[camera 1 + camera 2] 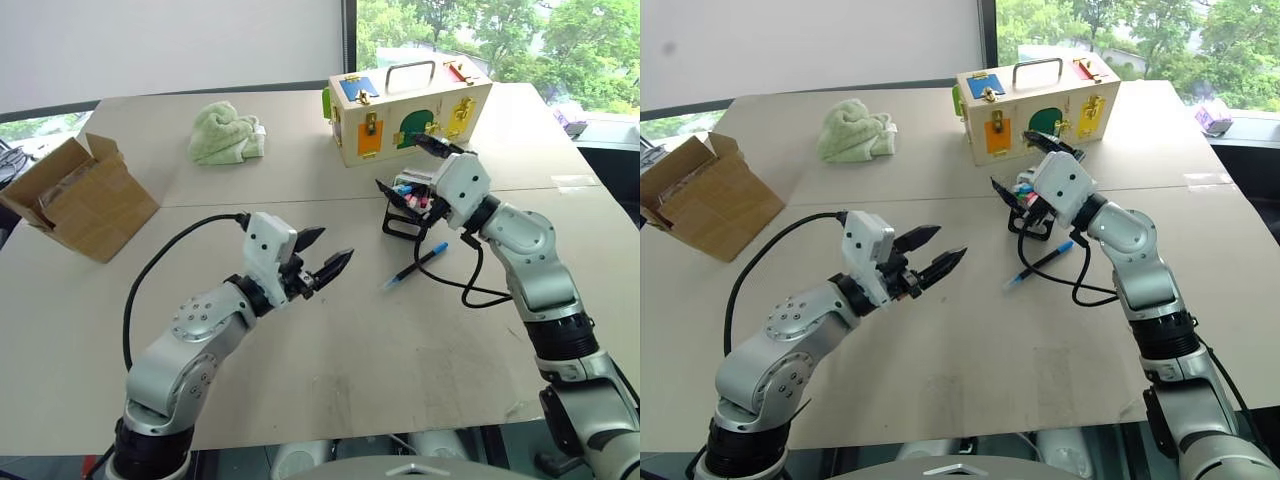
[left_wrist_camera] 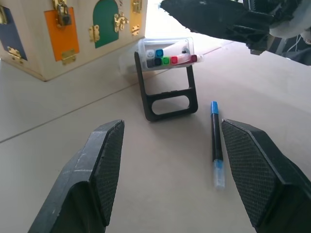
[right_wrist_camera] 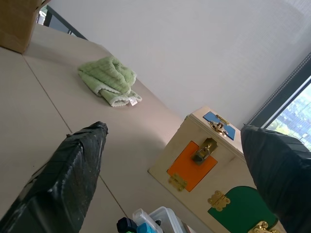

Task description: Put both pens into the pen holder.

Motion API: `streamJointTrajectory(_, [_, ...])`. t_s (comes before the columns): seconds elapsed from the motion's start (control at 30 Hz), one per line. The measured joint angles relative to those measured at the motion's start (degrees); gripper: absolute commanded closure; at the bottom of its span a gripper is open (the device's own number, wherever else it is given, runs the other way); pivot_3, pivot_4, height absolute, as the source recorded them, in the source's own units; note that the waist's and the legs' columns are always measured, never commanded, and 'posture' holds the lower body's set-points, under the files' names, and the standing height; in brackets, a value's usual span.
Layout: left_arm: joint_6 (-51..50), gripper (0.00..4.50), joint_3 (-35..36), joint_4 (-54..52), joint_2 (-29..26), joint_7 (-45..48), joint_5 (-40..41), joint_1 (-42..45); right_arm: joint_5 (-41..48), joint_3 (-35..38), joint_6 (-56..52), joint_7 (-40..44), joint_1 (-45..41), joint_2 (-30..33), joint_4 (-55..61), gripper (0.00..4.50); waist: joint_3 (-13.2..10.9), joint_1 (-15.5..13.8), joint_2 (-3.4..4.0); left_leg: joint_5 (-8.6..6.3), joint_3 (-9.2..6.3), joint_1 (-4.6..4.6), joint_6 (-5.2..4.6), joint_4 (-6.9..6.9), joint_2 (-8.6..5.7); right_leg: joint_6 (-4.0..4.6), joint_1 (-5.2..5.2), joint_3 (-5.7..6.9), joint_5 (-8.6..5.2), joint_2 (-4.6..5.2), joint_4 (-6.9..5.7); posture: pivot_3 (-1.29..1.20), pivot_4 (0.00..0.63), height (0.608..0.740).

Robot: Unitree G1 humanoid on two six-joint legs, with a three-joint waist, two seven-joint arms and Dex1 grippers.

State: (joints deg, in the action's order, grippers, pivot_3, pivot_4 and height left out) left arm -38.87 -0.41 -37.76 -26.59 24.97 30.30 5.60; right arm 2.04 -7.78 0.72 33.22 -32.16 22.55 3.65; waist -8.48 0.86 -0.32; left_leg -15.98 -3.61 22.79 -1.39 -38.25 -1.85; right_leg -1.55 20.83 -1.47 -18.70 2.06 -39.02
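Note:
The pen holder (image 1: 403, 207), a small black rack with a white slotted top, stands mid-table in front of the wooden box, with several colour-capped markers in it. A reddish-tipped marker (image 2: 187, 58) lies slanted across its top; I cannot tell whether it is the second pen. The blue-capped pen (image 1: 416, 265) lies flat on the table just in front of the holder. My right gripper (image 1: 410, 167) hovers over the holder, open wide and holding nothing. My left gripper (image 1: 335, 245) is open and empty, above the table and left of the blue pen (image 2: 215, 141).
A cream wooden box with coloured latched doors (image 1: 405, 110) stands right behind the holder. A green cloth (image 1: 228, 132) lies at the back, and an open cardboard box (image 1: 75, 195) sits at the far left. A black cable (image 1: 470, 290) loops beside the right forearm.

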Motion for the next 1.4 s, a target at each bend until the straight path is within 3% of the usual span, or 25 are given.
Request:
streamJointTrajectory(0.17, [0.0,1.22,-1.0,0.0,-1.0,0.2,-1.3,-0.2,4.8,3.2,-4.4,0.0,0.2,-0.6,2.2,0.03,0.0,0.0,0.00,0.00,0.00,0.00,0.00,0.00,0.00,0.00,0.00,0.00,0.00,0.00,-0.01,0.00,0.150,0.740])
streamJointTrajectory(0.37, [-0.4,1.22,-7.5,4.1,-0.3,0.8,-4.6,1.9,22.3,7.8,-22.9,5.3,2.7,1.7,10.1,0.03,0.0,-0.2,-0.01,-0.01,-0.03,0.00,-0.02,-0.01,-0.01,0.00,-0.06,0.04,0.00,0.04,0.01,0.00,0.150,0.740])
streamJointTrajectory(0.5, [-0.2,1.22,-14.9,13.0,3.7,2.9,-7.9,9.5,32.6,9.6,-34.3,16.5,16.8,15.3,16.5,0.03,0.0,-2.1,-0.04,-0.07,-0.21,0.11,-0.12,-0.08,-0.09,0.00,-0.22,0.30,0.00,0.12,0.18,0.00,0.150,0.740])
streamJointTrajectory(0.67, [2.4,1.22,-22.4,23.6,7.7,7.2,-11.7,14.2,35.0,12.6,-37.4,19.1,25.2,18.9,16.6,0.03,-0.1,0.0,-0.04,-0.08,-0.01,-0.01,-0.15,-0.08,-0.02,0.00,-0.14,-0.04,0.00,-0.03,-0.01,0.00,0.150,0.740])
streamJointTrajectory(0.83, [4.8,1.22,-24.4,32.1,10.4,9.3,-15.0,17.9,32.9,13.5,-35.7,16.9,29.2,18.9,16.9,0.03,-0.1,-0.2,-0.06,-0.07,-0.08,-0.04,-0.15,-0.09,0.01,0.00,-0.16,0.01,0.00,-0.07,-0.08,0.00,0.150,0.740])
streamJointTrajectory(0.93, [5.7,1.99,-25.5,35.3,11.9,9.9,-17.6,20.4,29.6,13.5,-34.6,14.7,31.8,19.0,16.8,0.00,-0.1,-0.6,-0.06,-0.07,-0.05,-0.02,-0.15,-0.21,-0.08,-0.03,-0.21,-0.01,0.01,0.03,-0.05,0.00,0.150,0.740])
streamJointTrajectory(1.1, [6.0,4.38,-25.0,36.0,12.4,9.8,-20.1,20.2,29.3,13.6,-34.4,14.2,34.7,19.2,18.3,0.00,-0.1,-0.6,-0.08,-0.06,-0.11,-0.04,-0.13,-0.22,-0.04,-0.05,-0.24,0.04,0.02,0.00,-0.04,0.00,0.150,0.740])
streamJointTrajectory(1.4, [8.4,4.45,-23.5,33.2,12.1,10.4,-21.4,16.3,27.3,12.6,-34.2,12.8,31.0,17.8,17.0,0.00,-0.1,-0.3,-0.08,-0.06,-0.11,-0.05,-0.12,-0.20,-0.03,-0.05,-0.22,0.03,0.02,0.00,-0.04,0.00,0.150,0.740])
